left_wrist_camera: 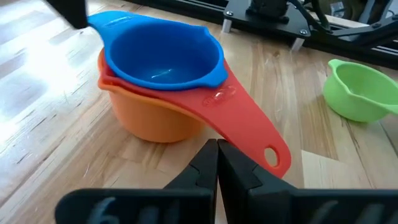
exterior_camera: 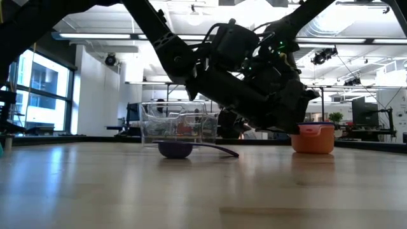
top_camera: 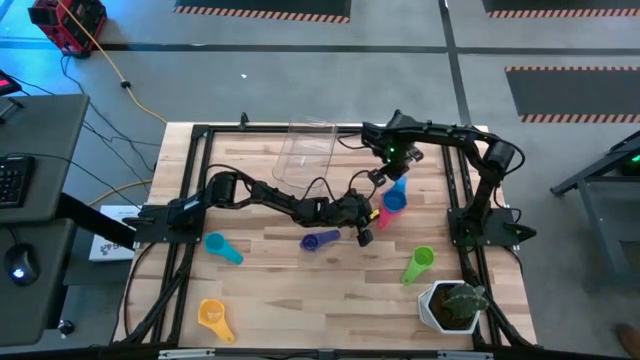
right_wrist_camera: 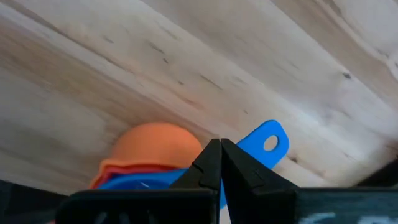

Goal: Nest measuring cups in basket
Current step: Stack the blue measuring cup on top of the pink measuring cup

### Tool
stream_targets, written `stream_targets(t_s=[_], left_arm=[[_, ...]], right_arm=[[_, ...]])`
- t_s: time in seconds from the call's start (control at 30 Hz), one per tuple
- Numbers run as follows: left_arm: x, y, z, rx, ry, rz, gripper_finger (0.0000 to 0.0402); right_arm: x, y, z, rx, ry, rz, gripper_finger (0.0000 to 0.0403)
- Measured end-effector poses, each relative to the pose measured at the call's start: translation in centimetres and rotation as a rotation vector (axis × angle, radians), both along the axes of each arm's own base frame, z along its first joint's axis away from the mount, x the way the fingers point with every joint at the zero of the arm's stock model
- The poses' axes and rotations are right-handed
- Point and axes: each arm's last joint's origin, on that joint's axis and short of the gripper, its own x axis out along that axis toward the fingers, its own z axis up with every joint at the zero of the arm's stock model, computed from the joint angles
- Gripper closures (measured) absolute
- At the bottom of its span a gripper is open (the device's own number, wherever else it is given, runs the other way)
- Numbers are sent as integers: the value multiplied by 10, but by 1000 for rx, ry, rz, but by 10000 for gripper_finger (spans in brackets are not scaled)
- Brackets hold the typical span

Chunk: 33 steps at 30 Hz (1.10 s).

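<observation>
Blue cup [top_camera: 394,199] between both grippers, near clear basket [top_camera: 306,152]

Two matt black jointed arms, loose black cables, green indicator light on right arm [top_camera: 440,140] — dark angular fingers

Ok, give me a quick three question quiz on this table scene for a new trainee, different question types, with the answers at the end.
1. True or false: the blue cup sits nested inside the pink cup.
2. Which cup lies nearest the potted plant? A teal cup B green cup C yellow-orange cup
3. Fill in: the clear basket holds ___ cups.

Key: 1 true; 2 B; 3 no. Both the left gripper and the right gripper are shut beside the nested stack.
</observation>
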Motion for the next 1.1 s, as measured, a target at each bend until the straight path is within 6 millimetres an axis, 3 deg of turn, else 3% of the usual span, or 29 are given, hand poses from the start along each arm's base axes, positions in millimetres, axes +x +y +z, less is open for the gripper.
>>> stream_targets(t_s=[0.3, 0.53, 0.77, 1.1], left_arm=[[0, 0, 0, 0, 0, 0, 401], [0, 0, 0, 0, 0, 0, 401], [0, 0, 0, 0, 1, -1, 401], [0, 0, 0, 0, 1, 0, 401]], right_arm=[[-12, 7, 14, 20, 62, 9, 403], [-11, -6, 25, -141, -54, -32, 403], [-25, -27, 3, -141, -141, -132, 403], [-30, -25, -15, -107, -182, -129, 403]])
